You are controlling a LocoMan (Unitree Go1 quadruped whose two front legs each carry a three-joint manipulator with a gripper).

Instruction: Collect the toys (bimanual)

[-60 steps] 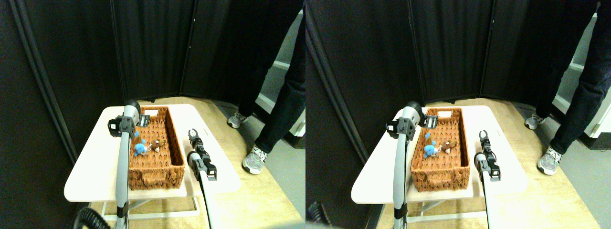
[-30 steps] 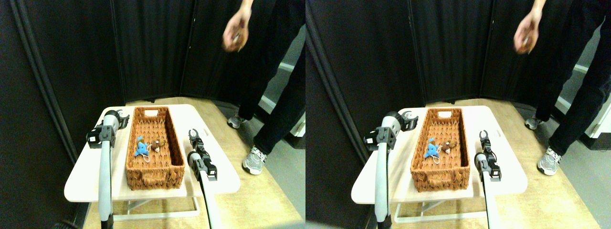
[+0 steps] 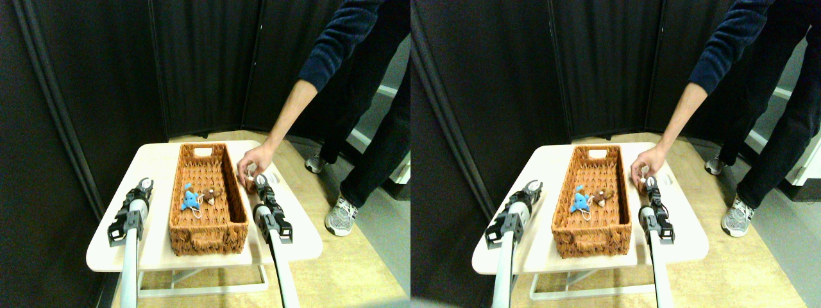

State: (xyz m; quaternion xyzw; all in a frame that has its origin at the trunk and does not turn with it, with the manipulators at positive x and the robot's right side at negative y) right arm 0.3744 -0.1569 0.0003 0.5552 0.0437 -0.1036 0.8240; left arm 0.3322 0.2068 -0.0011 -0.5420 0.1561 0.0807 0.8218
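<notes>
Two toys lie inside the long wicker basket (image 3: 208,226) in the middle of the table: a blue plush (image 3: 188,198) and a brown plush (image 3: 212,193) beside it, with a white string between them. My left gripper (image 3: 145,184) hovers over the table to the left of the basket, apart from it. My right gripper (image 3: 260,181) sits on the right side of the basket, close to its wall. A person's hand (image 3: 252,162) reaches down right at the tip of that gripper; it holds a small brown plush toy.
The white table (image 3: 115,237) has rounded edges; its left edge is near a dark curtain wall. The person's forearm (image 3: 288,115) slants in from the upper right, and their legs and shoes (image 3: 340,215) stand on the wooden floor right of the table.
My left arm has swung out of the basket, leftward and down toward the table. The person's hand has come down from high up to my right gripper's tip. The right arm has not moved.
</notes>
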